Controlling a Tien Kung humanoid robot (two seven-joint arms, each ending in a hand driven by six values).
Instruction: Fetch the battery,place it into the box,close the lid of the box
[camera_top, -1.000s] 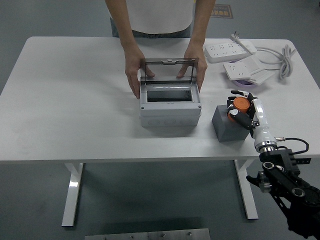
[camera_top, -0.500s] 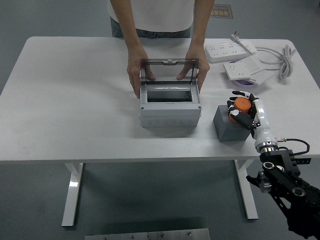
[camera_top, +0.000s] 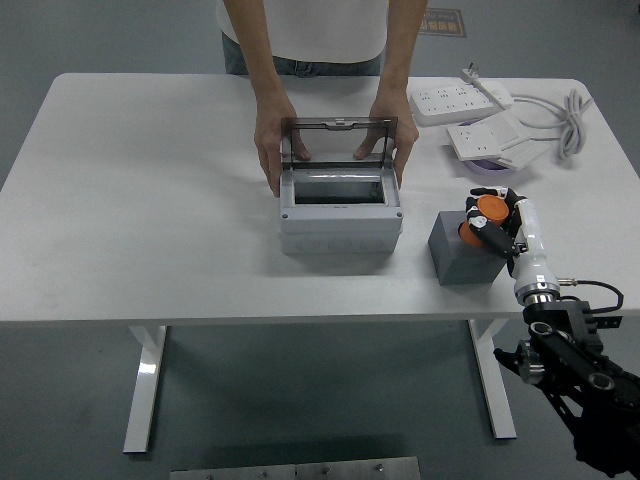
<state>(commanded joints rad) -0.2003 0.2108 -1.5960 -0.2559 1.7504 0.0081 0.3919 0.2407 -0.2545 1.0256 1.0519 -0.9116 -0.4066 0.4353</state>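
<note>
My right hand (camera_top: 492, 222) sits at the near right of the white table (camera_top: 150, 200), its fingers curled around the orange battery (camera_top: 486, 210), which stands upright at the top of a dark grey block (camera_top: 462, 252). Left of that block stands the grey box (camera_top: 340, 215), its clear lid (camera_top: 338, 138) propped upright. Past it a person at the far side holds the box with one hand (camera_top: 270, 145) on each side, and two white power strips (camera_top: 462, 100) lie at the far right.

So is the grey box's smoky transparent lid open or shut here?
Open: the smoky transparent lid stands upright behind the grey box, steadied by the person's hands, and the dark cavity shows.
</note>
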